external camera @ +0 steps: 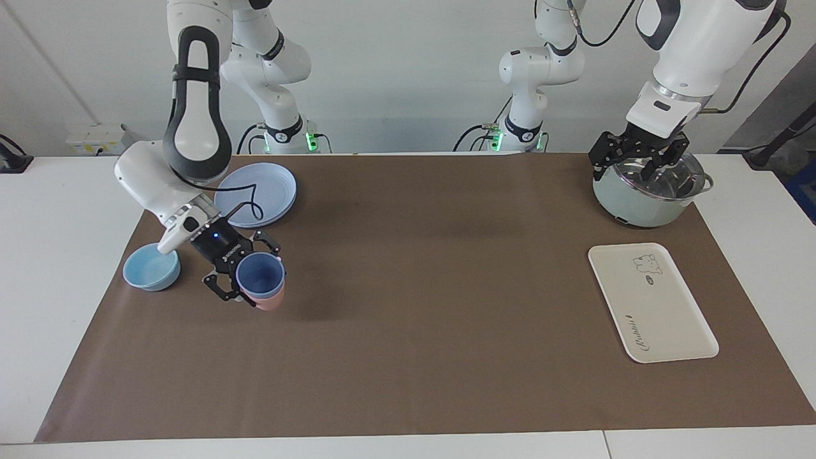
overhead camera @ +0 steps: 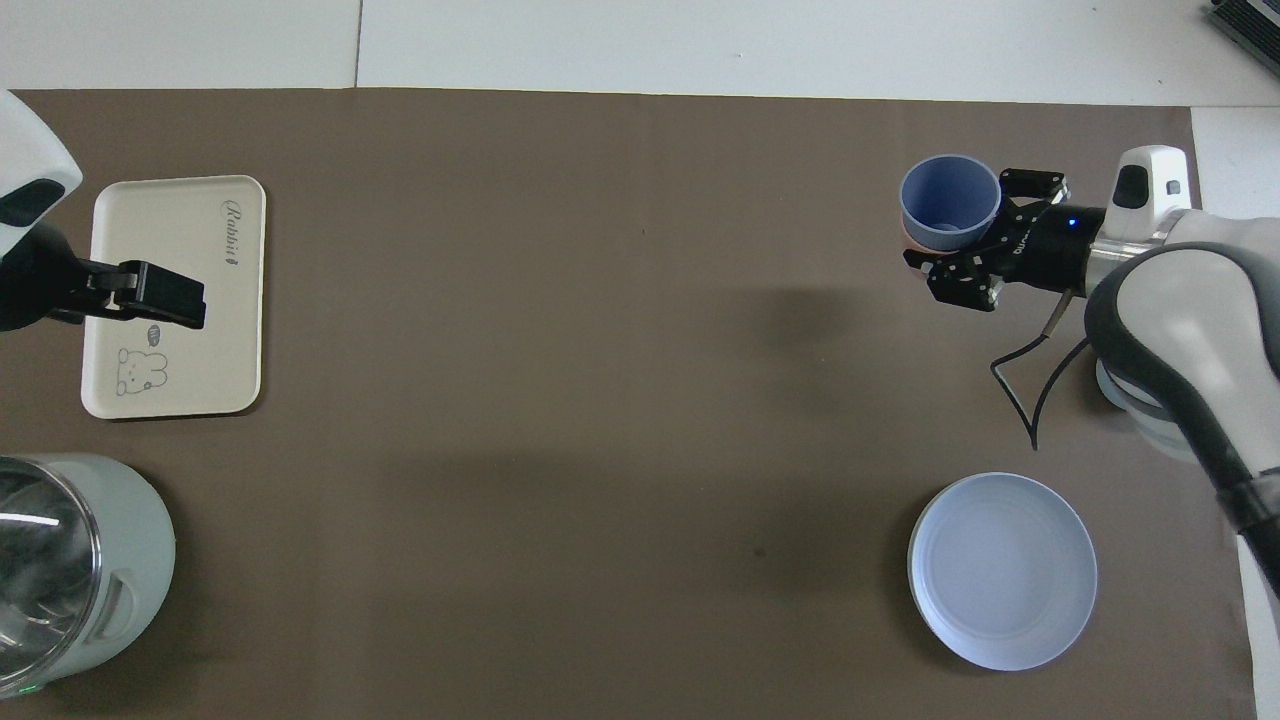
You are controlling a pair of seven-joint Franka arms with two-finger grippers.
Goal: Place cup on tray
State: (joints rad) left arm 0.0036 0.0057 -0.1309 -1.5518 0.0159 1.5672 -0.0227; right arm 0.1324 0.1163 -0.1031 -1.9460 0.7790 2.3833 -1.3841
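Note:
The periwinkle-blue cup (external camera: 260, 274) is nested in a pink tumbler (external camera: 268, 302), held up in my right gripper, and leans a little. It also shows in the overhead view (overhead camera: 950, 205). My right gripper (external camera: 250, 273) is well above the mat, with its fingers on either side of the cup and shut on it. The cream tray (external camera: 663, 312) with the bear drawing lies flat at the left arm's end, and it shows in the overhead view too (overhead camera: 215, 300). My left gripper (external camera: 637, 167) hangs open and empty high over the table.
A pale-green pot with a glass lid (external camera: 650, 197) stands nearer to the robots than the tray. A round blue plate (external camera: 258, 191) and a light-blue bowl (external camera: 152, 268) lie beside the right gripper. A brown mat (external camera: 433, 287) covers the table.

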